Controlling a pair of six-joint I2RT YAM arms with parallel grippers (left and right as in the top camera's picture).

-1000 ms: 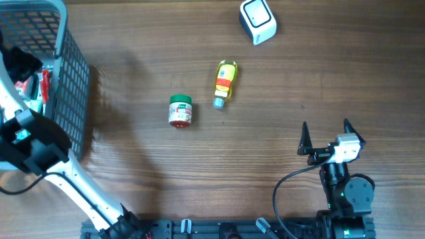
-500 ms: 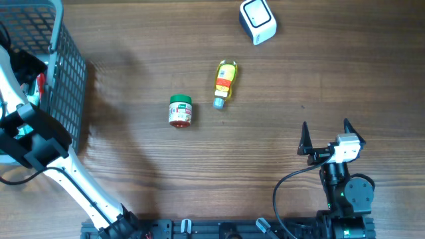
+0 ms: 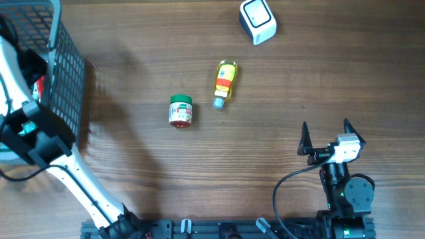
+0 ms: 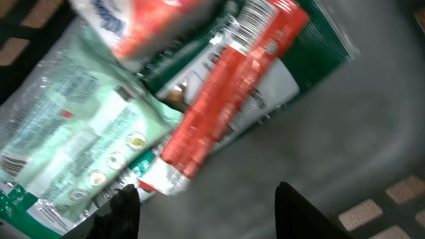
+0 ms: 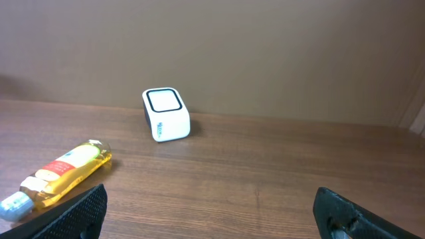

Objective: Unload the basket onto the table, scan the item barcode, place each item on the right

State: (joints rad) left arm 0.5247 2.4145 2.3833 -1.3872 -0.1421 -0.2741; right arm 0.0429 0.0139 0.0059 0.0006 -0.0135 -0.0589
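In the left wrist view a long red-and-white packet (image 4: pixel 226 99) with a barcode (image 4: pixel 257 18) at its far end lies slantwise on green-and-white packets (image 4: pixel 73 139) inside the basket. My left gripper (image 4: pixel 206 199) hangs well above the basket floor with its jaws apart. The packet's near tip lies close to the left fingertip (image 4: pixel 126 199), and nothing sits between the fingers. In the overhead view the left arm (image 3: pixel 30 126) reaches into the basket (image 3: pixel 66 73). The white scanner (image 3: pixel 257 20) stands at the far side. My right gripper (image 3: pixel 325 129) rests open near the front right, holding nothing.
A yellow bottle (image 3: pixel 225 83) lies on its side in the middle of the table, with a green-lidded jar (image 3: pixel 180 111) lying to its left. The right wrist view shows the scanner (image 5: pixel 166 114) and the bottle (image 5: pixel 60 171) ahead on bare wood.
The left arm has moved a little lower over the basket. The right arm and the items on the table have not moved.
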